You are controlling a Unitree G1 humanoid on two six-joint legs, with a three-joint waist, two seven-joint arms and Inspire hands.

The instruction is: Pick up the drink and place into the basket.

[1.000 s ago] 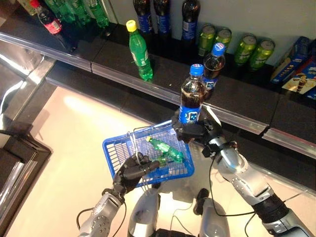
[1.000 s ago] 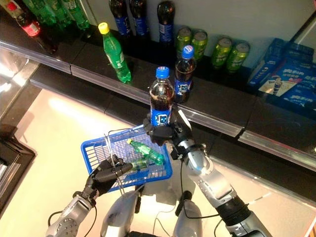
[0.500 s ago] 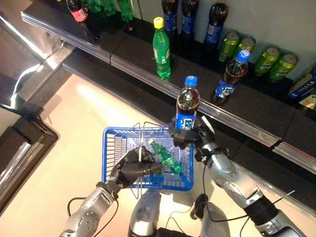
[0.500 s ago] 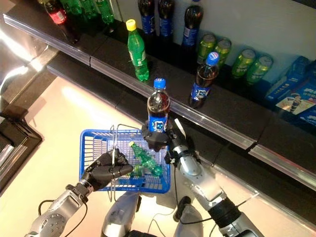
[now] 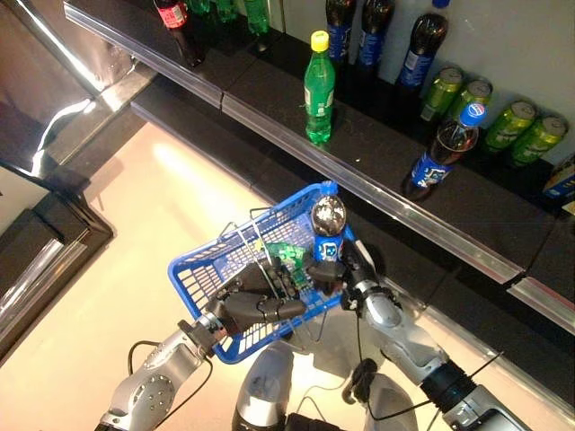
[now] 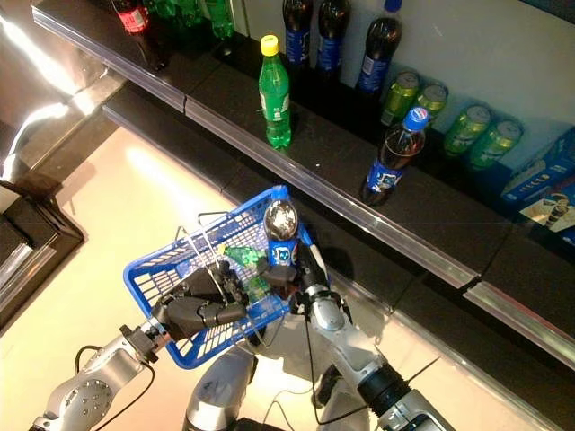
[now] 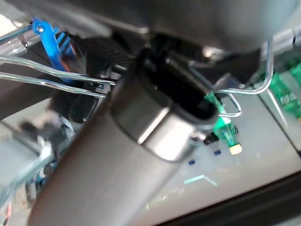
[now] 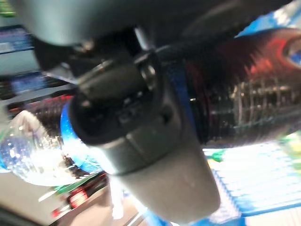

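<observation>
My right hand (image 5: 344,269) is shut on a dark cola bottle (image 5: 327,224) with a blue cap and blue label, held tilted over the right end of the blue basket (image 5: 202,274). The bottle also shows in the right wrist view (image 8: 244,101). My left hand (image 5: 256,301) is shut on the basket's thin wire handles (image 5: 250,242) and holds the basket raised in front. A green bottle (image 5: 289,254) lies inside the basket. The wire handles show in the left wrist view (image 7: 56,75).
A dark shelf (image 5: 377,171) runs across the back. On it stand a green bottle with a yellow cap (image 5: 318,87), a cola bottle (image 5: 446,150), green cans (image 5: 526,136) and dark bottles (image 5: 422,49). A metal counter (image 5: 54,108) lies at the left.
The camera has shifted. My right hand has lowered and tilted the cola bottle down toward the basket's right end. My left hand has raised and tilted the basket toward it.
</observation>
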